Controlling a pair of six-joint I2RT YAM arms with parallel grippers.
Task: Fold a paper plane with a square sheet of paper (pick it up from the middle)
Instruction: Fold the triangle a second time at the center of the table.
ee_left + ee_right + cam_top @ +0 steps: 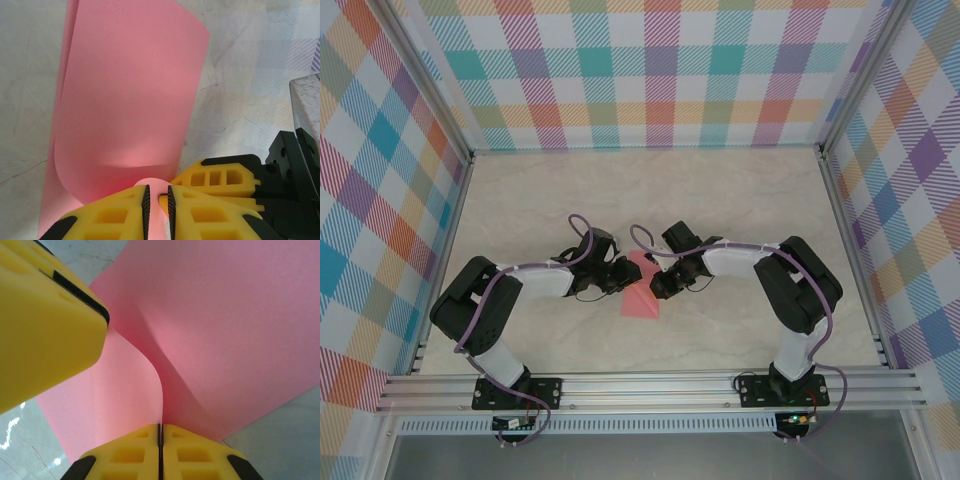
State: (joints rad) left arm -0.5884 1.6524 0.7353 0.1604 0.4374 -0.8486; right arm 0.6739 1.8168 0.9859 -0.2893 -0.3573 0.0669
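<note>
My table (740, 190) has a pale marbled top. Pastel checked walls (650, 70) close three of its sides, and aluminium rails (650, 385) run along its near edge.

walls (660, 70): pastel plaid | table (740, 190): pale marble | frame (650, 385): aluminium rails

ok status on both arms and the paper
Right end effector shut on the paper. Left end effector slightly open at its curled fold. It bows up between them. Tips crowded close.
</note>
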